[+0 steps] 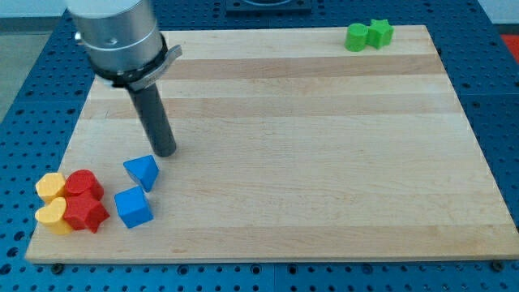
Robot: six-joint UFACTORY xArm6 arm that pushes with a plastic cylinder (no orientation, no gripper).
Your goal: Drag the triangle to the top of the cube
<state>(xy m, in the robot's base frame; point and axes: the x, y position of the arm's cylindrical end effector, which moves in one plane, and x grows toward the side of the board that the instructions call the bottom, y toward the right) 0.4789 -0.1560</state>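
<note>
At the near left corner of the pale wooden bench (pixel 324 162) sit two yellow blocks (pixel 51 201), rounded and matte, touching two red blocks (pixel 84 199), one round and one a star. Just right of them lies the blue cube (pixel 133 207), and just beyond it, almost touching, the blue triangle (pixel 143 171), a smooth wedge. My tip (pixel 165 152), the blunt end of a dark rod serving as end effector, has no jaws to clench and rests just beyond the triangle's right edge. Far right, two green blocks (pixel 368 35) touch.
</note>
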